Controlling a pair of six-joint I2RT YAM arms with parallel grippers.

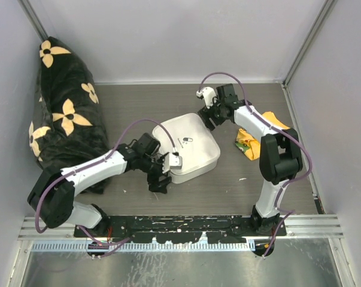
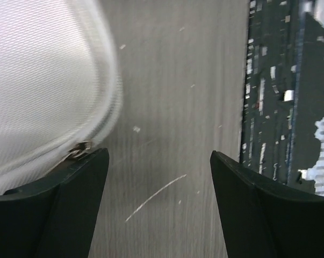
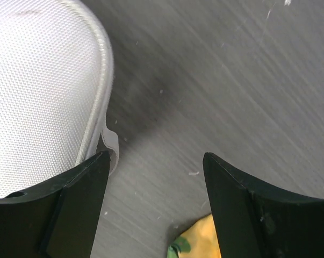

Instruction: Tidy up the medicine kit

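Left pincer [image 1: 161, 173] stands wide open and holds nothing. It sits at the lower left corner of the medicine kit [image 1: 189, 146], just left of the top view's centre. In its wrist view, one finger [image 2: 59, 204], at lower left of frame, meets the kit's rim, and only bare wood shows between it and the other finger. Right pincer [image 1: 209, 116] is also spread wide and empty at the kit's upper right corner. In its own view, one finger [image 3: 70, 209], at lower left of frame, lies close against the case's rounded edge.

The grey wood-grain table [image 1: 138, 101] fills the middle of the top view. A black mounting rail [image 1: 180, 224] runs along the table's lower edge. A black cushion [image 1: 63, 113] with cream flowers lies along the left side, from upper left down to mid-frame.

The medicine kit sits at the centre of the table. It is a pale rounded case with its lid down and the dark pill mark facing up.

An orange-yellow cloth [image 1: 277, 122] lies at the right of the top view, partly hidden by the right arm. Its lower left end, with green on it, lies near the kit but apart from it. Its tip shows at the bottom edge of the right wrist view.

Smallest are a metal zip pull [image 2: 81, 148] at the left finger's tip and a pale tab [image 3: 112, 142] on the kit's seam.
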